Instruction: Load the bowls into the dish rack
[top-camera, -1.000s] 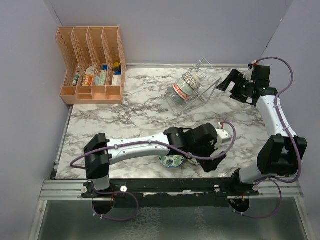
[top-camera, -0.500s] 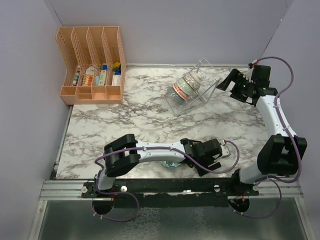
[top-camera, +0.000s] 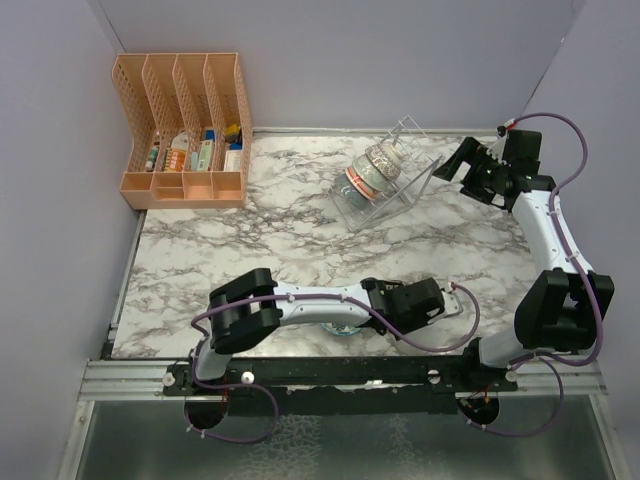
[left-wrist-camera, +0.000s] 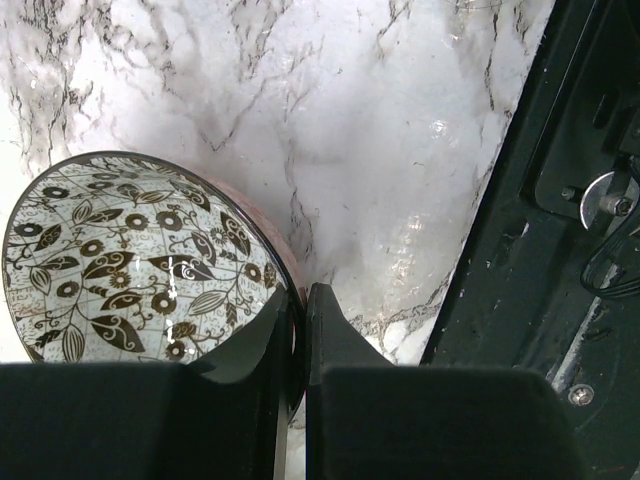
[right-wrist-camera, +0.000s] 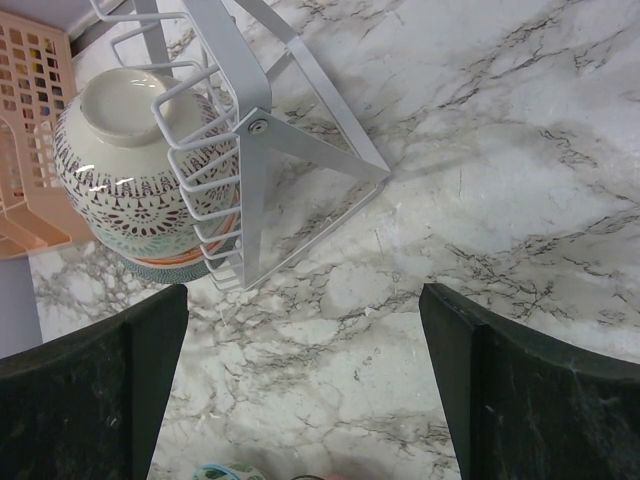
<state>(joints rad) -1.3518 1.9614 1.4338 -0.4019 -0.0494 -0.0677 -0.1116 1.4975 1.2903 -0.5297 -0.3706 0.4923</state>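
A bowl with a pale inside, dark leaf-and-flower pattern and a reddish rim sits on the marble near the front rail. My left gripper is shut on its front rim, one finger inside and one outside. In the top view the left arm covers most of this bowl, and the left gripper is at its front side. The white wire dish rack stands at the back, with stacked bowls in it. My right gripper hovers open beside the rack, near the lattice bowl.
An orange slotted organizer with small items stands at the back left against the wall. The black front rail runs close to the front of the held bowl. Purple walls close in the left, back and right sides.
The left gripper has gone from open to shut on the bowl's rim after the arm dropped toward the near edge. The right arm has not moved.
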